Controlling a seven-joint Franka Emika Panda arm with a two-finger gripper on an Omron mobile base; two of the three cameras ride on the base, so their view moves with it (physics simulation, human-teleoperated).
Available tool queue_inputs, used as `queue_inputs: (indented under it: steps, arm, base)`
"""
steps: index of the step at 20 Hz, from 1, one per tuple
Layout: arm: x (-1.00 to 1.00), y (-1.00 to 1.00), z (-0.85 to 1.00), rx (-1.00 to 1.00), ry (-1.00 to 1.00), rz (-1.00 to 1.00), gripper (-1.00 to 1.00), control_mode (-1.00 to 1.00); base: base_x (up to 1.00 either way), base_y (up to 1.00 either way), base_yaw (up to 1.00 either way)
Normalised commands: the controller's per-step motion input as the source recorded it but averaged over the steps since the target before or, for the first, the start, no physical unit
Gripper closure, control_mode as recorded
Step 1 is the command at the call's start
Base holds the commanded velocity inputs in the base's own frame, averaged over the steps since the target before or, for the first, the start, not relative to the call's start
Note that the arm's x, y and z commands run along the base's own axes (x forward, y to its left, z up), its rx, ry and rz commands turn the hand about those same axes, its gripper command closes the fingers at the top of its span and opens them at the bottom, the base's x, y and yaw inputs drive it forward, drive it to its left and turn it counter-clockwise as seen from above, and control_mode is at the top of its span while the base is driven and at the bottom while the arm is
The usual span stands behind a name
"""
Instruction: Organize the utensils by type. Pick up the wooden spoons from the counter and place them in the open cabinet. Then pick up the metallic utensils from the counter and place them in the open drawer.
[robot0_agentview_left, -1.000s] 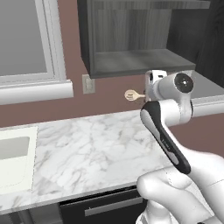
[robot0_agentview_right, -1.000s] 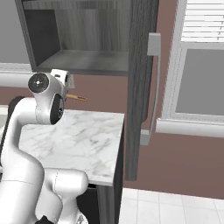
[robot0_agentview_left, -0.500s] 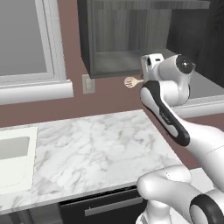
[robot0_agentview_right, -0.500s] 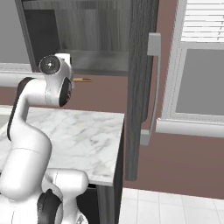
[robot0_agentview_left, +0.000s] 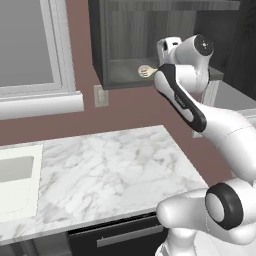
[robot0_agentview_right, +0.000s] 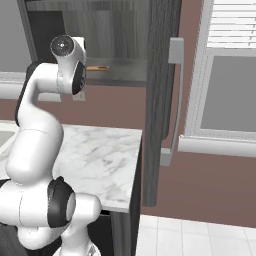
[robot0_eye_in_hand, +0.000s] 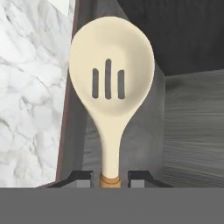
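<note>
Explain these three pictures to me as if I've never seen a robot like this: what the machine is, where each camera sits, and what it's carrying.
The machine is a white robot arm with dark joints, on a mobile base in a rendered kitchen. Two pictures come from cameras on the base, behind the arm to its left and right, looking forward over the marble counter. The third comes from a camera on the hand, looking along its two dark fingers.

The gripper is shut on a wooden spoon: a pale slotted bowl on a tan handle. In the right base view the handle pokes out beside the wrist. The arm has raised the spoon to the open cabinet above the counter, its bowl at the shelf's front edge.
</note>
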Motion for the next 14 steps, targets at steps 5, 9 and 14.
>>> queue_inputs:
  steps: [5, 9, 14]
  arm:
    - [0.48, 0.0, 0.24, -0.06, -0.17, 0.0, 1.0, -1.0]
    - [0.63, 0.02, -0.03, -0.17, -0.02, 0.0, 1.0, -1.0]
    - [0.55, 0.04, -0.09, -0.04, 0.0, 0.0, 1.0, -1.0]
  base:
    - [0.0, 0.0, 0.0]
    - [0.0, 0.0, 0.0]
    - [0.0, 0.0, 0.0]
